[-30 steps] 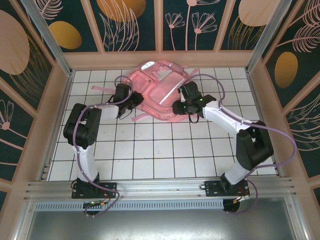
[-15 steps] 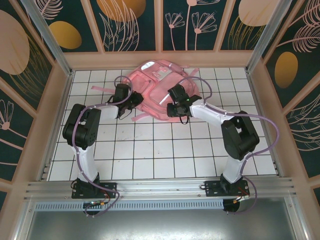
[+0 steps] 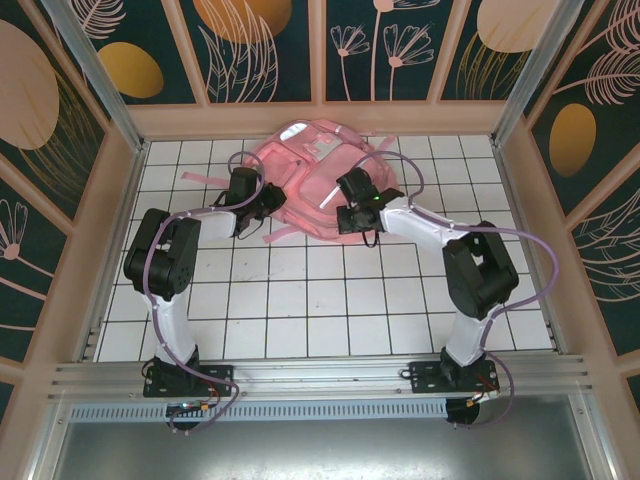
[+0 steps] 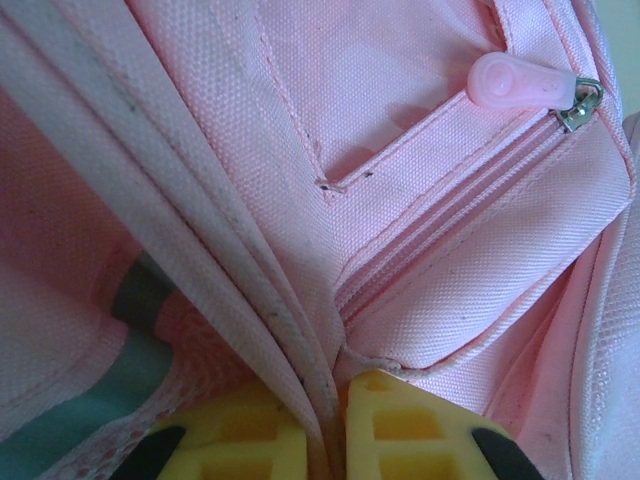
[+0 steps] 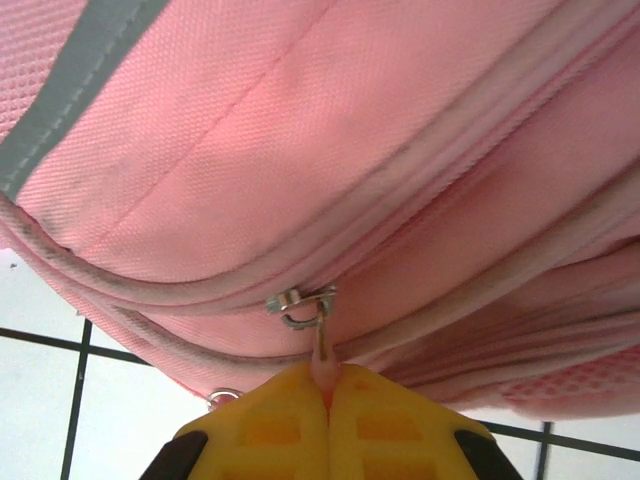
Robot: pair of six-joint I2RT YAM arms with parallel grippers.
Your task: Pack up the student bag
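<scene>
Bag pink all over; grey stripe up-left of right claw. Pull in that claw pink. Pads yellow. Table white tiles, dark grid. Walls teal, peach leaf prints.

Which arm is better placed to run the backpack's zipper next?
Right. The right gripper is shut on the zipper pull at the student bag's edge; the left gripper only pinches a fabric seam, bracing the bag.

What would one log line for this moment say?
left gripper shut on piped seam of large pink fabric backpack | right gripper shut on its pink zipper pull
</scene>
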